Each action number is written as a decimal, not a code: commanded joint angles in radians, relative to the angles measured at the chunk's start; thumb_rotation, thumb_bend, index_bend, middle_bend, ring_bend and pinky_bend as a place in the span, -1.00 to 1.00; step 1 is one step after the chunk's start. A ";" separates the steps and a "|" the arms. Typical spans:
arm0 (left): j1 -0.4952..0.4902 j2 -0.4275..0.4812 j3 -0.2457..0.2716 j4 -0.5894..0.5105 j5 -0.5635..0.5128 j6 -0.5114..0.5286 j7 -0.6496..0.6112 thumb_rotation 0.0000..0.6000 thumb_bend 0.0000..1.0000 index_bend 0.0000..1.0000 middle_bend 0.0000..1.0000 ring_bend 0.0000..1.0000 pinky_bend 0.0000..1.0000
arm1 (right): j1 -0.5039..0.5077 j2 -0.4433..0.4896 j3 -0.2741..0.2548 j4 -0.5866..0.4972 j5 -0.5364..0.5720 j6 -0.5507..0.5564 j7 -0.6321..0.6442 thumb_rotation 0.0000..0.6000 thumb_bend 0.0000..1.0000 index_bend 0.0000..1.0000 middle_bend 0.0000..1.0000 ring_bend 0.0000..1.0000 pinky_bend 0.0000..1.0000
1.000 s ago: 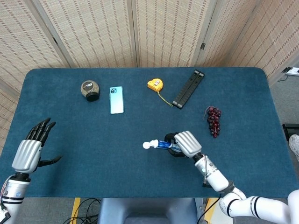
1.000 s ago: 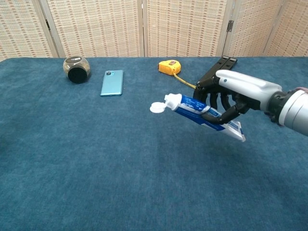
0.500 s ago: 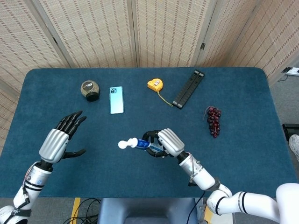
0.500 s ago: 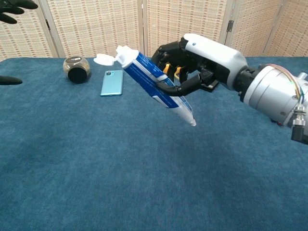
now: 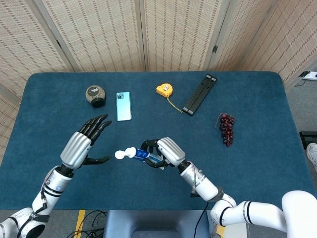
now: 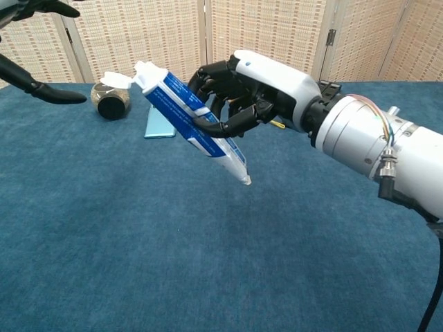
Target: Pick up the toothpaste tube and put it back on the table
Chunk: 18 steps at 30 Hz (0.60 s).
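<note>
My right hand (image 5: 162,150) (image 6: 242,90) grips the blue and white toothpaste tube (image 5: 140,154) (image 6: 190,124) around its middle and holds it well above the table, white cap end pointing left and up. The cap (image 5: 119,154) (image 6: 116,80) hangs open on its hinge. My left hand (image 5: 81,144) is raised with its fingers spread, just left of the cap and not touching it. In the chest view only the left hand's dark fingertips (image 6: 48,92) show at the top left.
On the blue table (image 5: 257,109) lie a round dark jar (image 5: 95,95), a teal phone (image 5: 123,105), a yellow tape measure (image 5: 165,90), a black bar (image 5: 199,93) and a bunch of dark grapes (image 5: 226,127). Folding screens stand behind.
My right hand has carried the tube up and to the left, off the table. My left hand has risen from the table's left edge and moved right toward the cap.
</note>
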 commanded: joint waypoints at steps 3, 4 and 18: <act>-0.015 -0.020 0.001 -0.010 -0.003 -0.002 0.017 1.00 -0.81 -1.00 -1.00 -0.95 -0.73 | 0.004 -0.004 0.002 0.003 0.004 0.005 -0.005 1.00 0.41 0.39 0.42 0.25 0.35; -0.017 -0.024 0.001 -0.013 -0.004 -0.001 0.018 1.00 -0.81 -1.00 -1.00 -0.95 -0.73 | 0.005 -0.004 0.002 0.004 0.005 0.004 -0.005 1.00 0.41 0.40 0.42 0.25 0.35; -0.052 -0.051 -0.003 -0.031 -0.026 -0.010 0.051 1.00 -0.81 -1.00 -1.00 -0.95 -0.73 | 0.012 0.001 -0.024 0.008 0.017 -0.013 -0.031 1.00 0.41 0.42 0.44 0.29 0.35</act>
